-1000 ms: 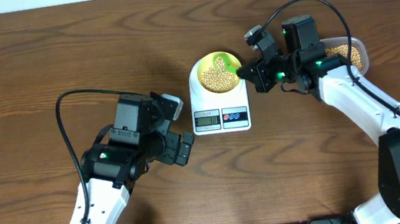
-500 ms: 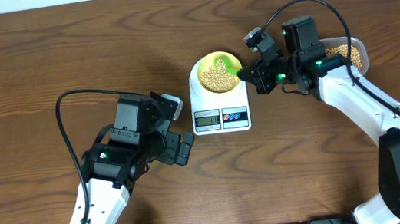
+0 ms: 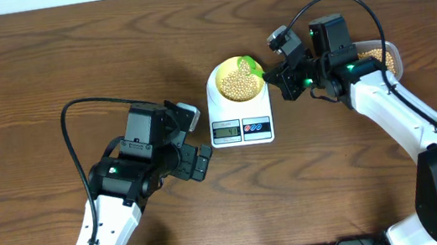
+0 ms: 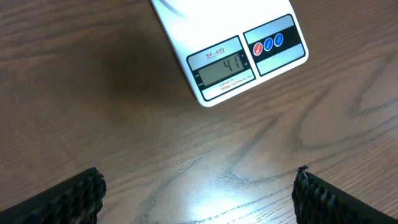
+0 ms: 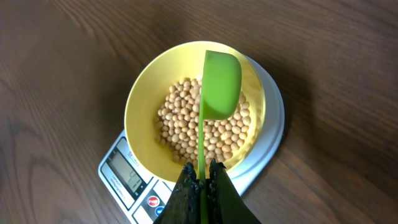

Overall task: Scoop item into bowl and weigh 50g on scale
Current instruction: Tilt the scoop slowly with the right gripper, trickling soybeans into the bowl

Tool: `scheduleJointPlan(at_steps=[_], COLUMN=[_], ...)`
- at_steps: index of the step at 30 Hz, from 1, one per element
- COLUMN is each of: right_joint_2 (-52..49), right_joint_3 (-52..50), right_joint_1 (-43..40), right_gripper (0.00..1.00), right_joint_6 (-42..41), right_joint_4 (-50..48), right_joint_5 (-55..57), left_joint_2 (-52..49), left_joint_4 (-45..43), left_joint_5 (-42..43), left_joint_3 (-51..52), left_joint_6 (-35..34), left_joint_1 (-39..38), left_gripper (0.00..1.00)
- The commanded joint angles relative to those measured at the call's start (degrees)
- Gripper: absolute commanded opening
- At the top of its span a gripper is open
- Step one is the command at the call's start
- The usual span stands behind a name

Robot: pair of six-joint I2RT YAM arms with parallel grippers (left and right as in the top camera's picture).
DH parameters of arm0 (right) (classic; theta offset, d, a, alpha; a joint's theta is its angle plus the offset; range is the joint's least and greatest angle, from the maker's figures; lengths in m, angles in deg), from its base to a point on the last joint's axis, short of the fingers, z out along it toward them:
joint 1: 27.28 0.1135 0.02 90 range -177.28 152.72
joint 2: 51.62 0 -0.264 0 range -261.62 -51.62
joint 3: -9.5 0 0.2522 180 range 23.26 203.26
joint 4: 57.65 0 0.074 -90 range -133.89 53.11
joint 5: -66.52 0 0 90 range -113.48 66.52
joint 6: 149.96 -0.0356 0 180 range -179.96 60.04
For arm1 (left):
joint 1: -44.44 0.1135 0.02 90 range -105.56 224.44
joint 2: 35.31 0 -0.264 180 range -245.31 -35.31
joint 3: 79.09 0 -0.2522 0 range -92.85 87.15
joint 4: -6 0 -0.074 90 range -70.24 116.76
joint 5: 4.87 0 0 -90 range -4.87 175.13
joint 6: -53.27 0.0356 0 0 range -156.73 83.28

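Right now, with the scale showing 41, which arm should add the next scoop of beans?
Right. The right tool is shut on the green scoop over the bowl, the bean tub beside that arm. The left tool is open and empty to the left of the scale.

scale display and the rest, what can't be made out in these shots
scale display: right wrist, blurred and at a slant.
tub: overhead, mostly hidden by the right arm.
green scoop: right wrist, tipped on edge, so whether it is empty can't be seen.
left claw: left wrist, only fingertips show, the rest cut off by the bottom edge.
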Motion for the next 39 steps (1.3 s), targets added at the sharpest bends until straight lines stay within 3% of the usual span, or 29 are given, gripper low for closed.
scheduleJointPlan(at_steps=[1, 39], right_joint_2=[1.46, 1.57], right_joint_3=[1.53, 1.55], right_joint_1=[0.04, 0.04], right_gripper=[0.01, 0.01], right_joint_6=[1.64, 1.66], right_joint_4=[0.42, 0.33], right_joint_5=[0.70, -1.16], left_joint_2=[-0.11, -0.11], left_joint_4=[-0.07, -0.07], left_joint_5=[-0.37, -0.37], left_joint_3=[0.04, 0.04], left_joint_6=[-0.22, -0.24], left_joint_1=[0.24, 0.24], left_gripper=[0.98, 0.98])
